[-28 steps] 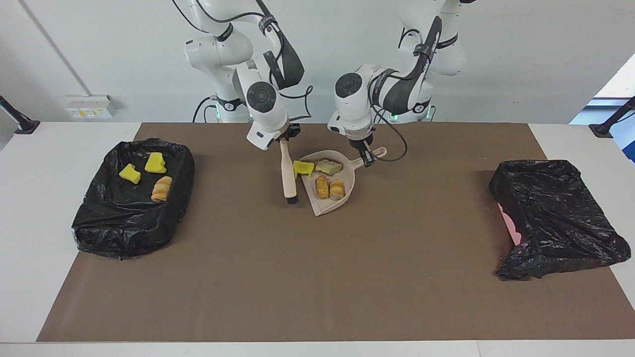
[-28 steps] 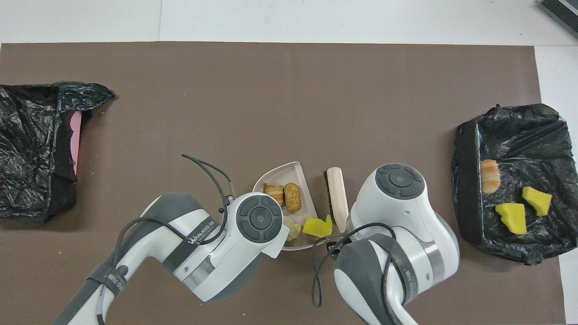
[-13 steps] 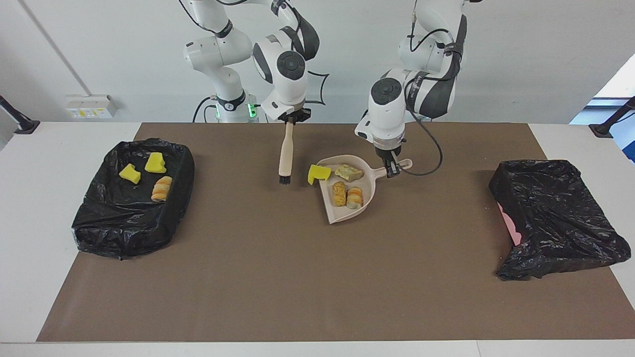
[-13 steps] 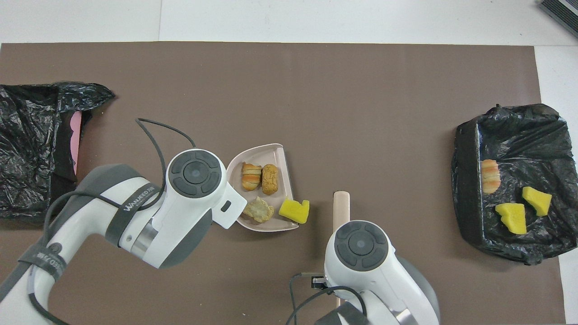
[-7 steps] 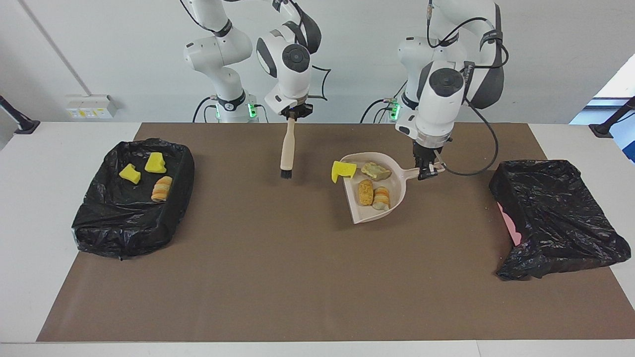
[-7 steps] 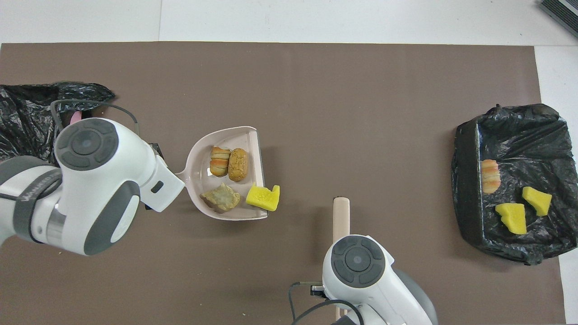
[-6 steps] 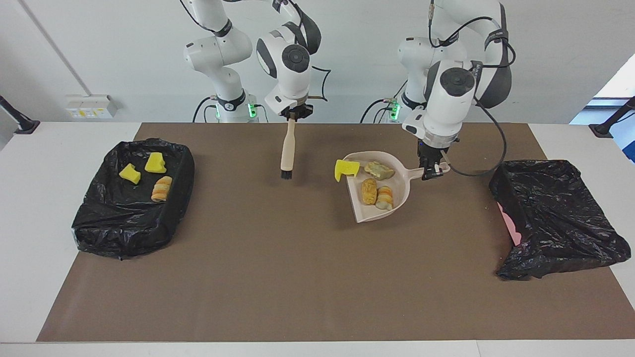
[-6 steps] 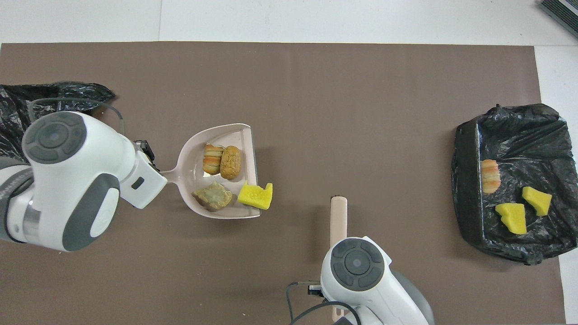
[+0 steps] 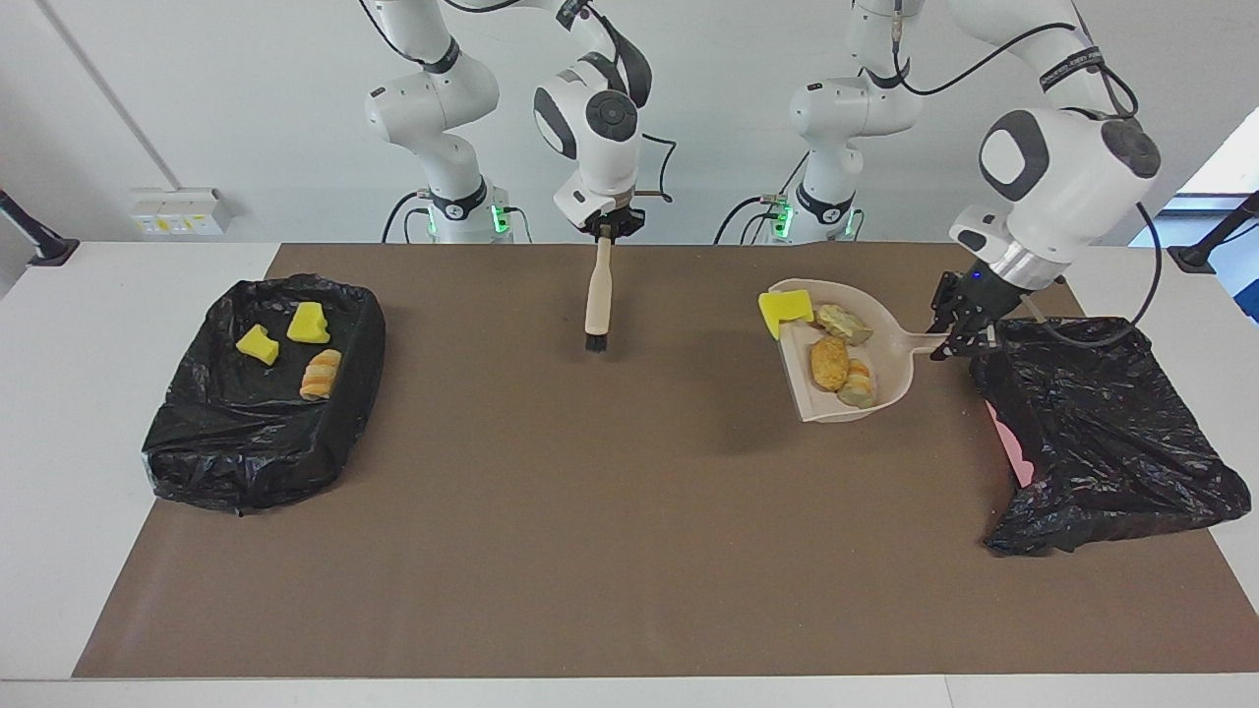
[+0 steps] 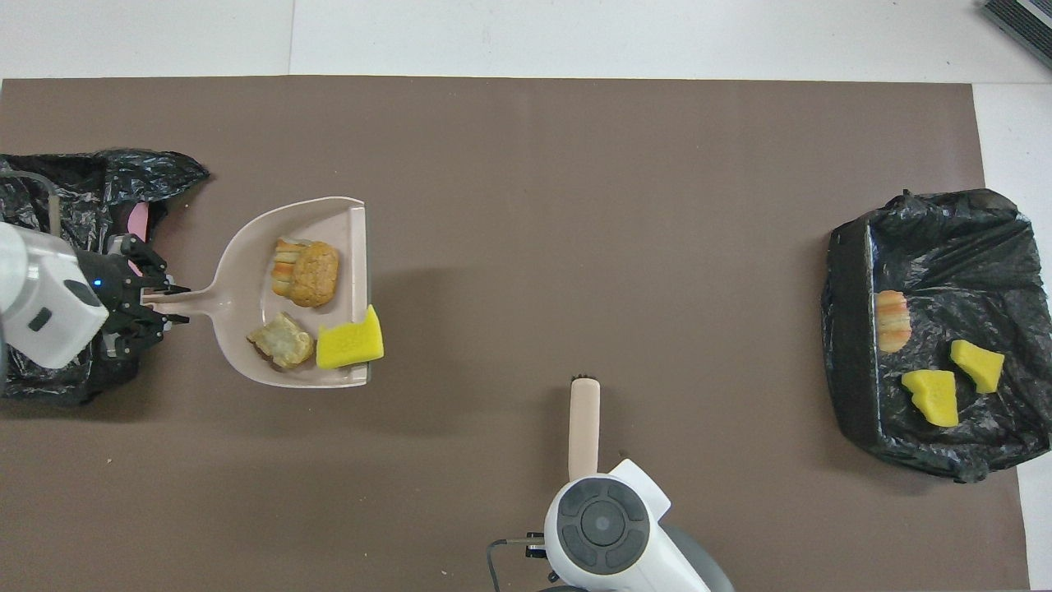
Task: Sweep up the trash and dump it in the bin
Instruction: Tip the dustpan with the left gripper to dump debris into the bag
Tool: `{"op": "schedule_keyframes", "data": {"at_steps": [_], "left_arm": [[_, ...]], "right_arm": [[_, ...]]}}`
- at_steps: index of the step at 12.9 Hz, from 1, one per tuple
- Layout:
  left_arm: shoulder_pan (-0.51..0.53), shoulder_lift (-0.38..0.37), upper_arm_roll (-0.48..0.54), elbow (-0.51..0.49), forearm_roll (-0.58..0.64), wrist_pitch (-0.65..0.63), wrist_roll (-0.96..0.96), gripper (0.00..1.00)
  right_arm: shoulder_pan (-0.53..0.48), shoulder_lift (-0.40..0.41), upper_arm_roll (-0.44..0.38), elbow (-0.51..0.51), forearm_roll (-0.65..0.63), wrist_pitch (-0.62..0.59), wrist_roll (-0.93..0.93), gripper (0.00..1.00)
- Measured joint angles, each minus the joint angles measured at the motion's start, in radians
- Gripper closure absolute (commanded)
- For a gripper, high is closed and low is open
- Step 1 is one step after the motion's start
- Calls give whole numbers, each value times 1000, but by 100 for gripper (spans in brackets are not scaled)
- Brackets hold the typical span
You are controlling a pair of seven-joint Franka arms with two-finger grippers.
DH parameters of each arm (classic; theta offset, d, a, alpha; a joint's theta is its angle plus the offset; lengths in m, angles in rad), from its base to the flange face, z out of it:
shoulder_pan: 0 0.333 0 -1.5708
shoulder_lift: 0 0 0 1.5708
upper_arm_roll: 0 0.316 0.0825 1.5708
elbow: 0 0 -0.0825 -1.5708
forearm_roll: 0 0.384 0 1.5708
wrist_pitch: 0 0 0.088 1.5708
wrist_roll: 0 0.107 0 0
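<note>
So the brown mat point(image 9: 590, 492) covers most of the table, with a black-lined bin at each end. The bin point(image 9: 1102, 433) at the left arm's end looks empty as far as I can tell, just crumpled liner with a bit of pink showing. The other bin point(image 9: 261, 393) at the right arm's end has three bits in it: two yellow sponges and one bread roll.

The left gripper point(image 9: 962, 329) is pinched tight on the dustpan point(image 9: 841, 359) handle, carrying the pan in the air right beside the near bin, gripper itself over the bin's edge. The trash point(image 9: 831, 349) rides in the pan: two rolls, a pale crumbly lump, and a yellow sponge point(image 9: 785, 309) sitting right at the open lip.

My take on doing this dump well: keep the pan level until its mouth is properly over the bin opening, then tip lip-down. That sponge looks ready to slide off first, so any early tilt probably drops it on the mat.

The right gripper point(image 9: 608, 228) is clamped on the brush point(image 9: 597, 300), hanging it bristles-down over the mat and waiting.
</note>
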Motion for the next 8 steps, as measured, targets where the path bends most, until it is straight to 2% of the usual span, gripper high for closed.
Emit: {"op": "schedule_keyframes", "data": {"at_steps": [3,8], "left_arm": [[114,-2,1,31,-9,0,107,100],[317,-2,11,56,16,4,200,100]], "right_arm": [[18,59,0,-3,0,54,14,100],[51,70,0,-22,0,73,-10,100]]}}
